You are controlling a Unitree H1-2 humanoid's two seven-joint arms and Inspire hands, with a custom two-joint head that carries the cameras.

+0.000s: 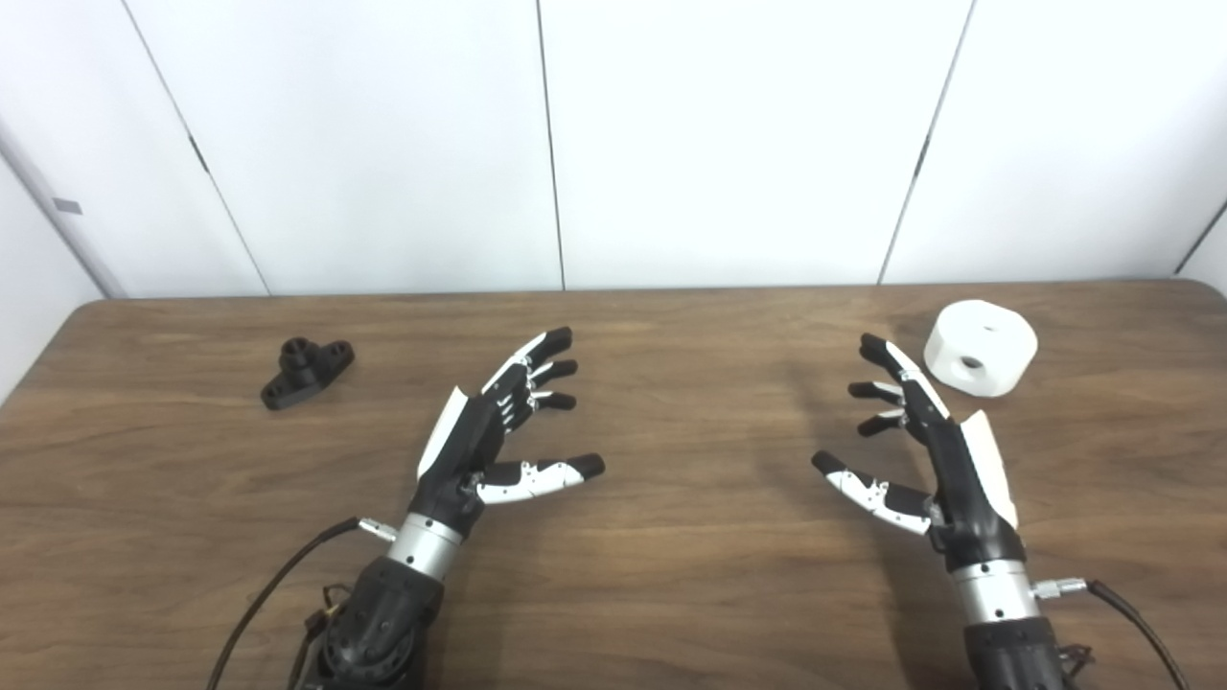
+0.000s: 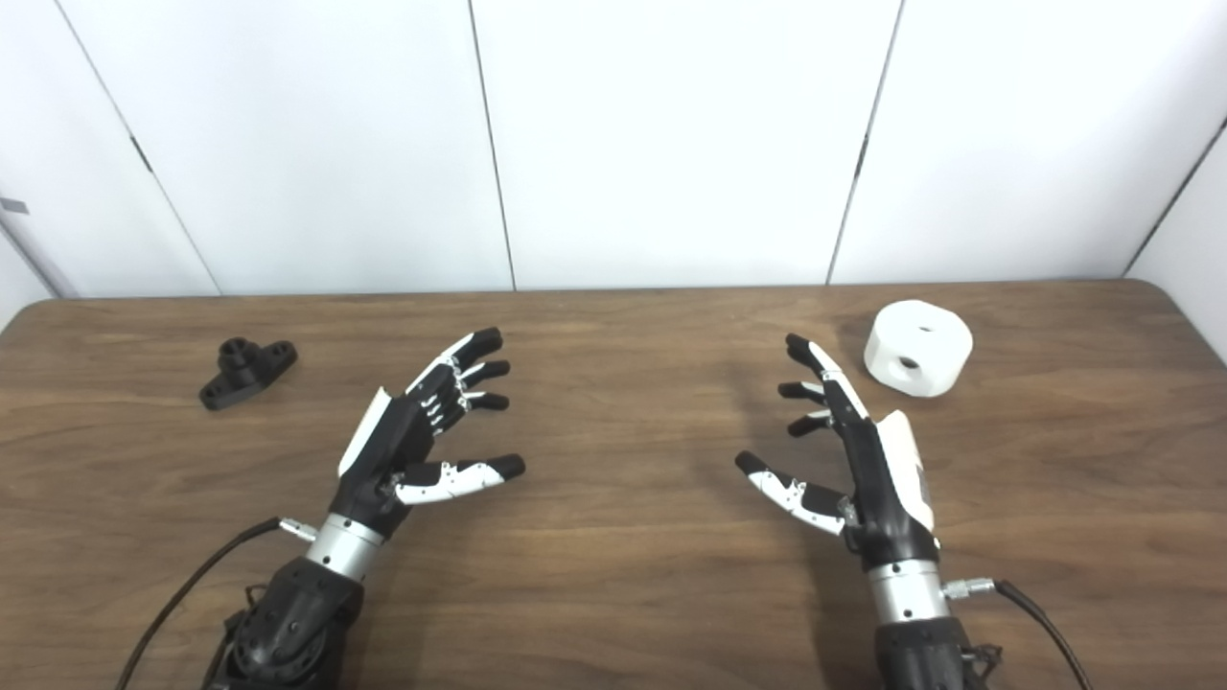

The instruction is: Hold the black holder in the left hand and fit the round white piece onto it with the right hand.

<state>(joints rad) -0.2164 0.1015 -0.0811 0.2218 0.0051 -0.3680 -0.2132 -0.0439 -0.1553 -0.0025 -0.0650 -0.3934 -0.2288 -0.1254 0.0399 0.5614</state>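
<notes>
Below the bottom edge both my arms are cut off. Left hand [image 1: 479, 436] and right hand [image 1: 944, 450] hover spread, empty, over the wooden table [image 1: 671, 556], white wall panels [image 1: 729, 144] behind; black holder [image 1: 307, 371] and round white piece [image 1: 981, 347] lie untouched.

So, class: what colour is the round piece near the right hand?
White, clearest in the left eye view: round piece, right hand.

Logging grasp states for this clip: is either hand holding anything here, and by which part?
Nothing is held. The left hand and right hand are both open over the table; the black holder and round white piece lie untouched.
</notes>
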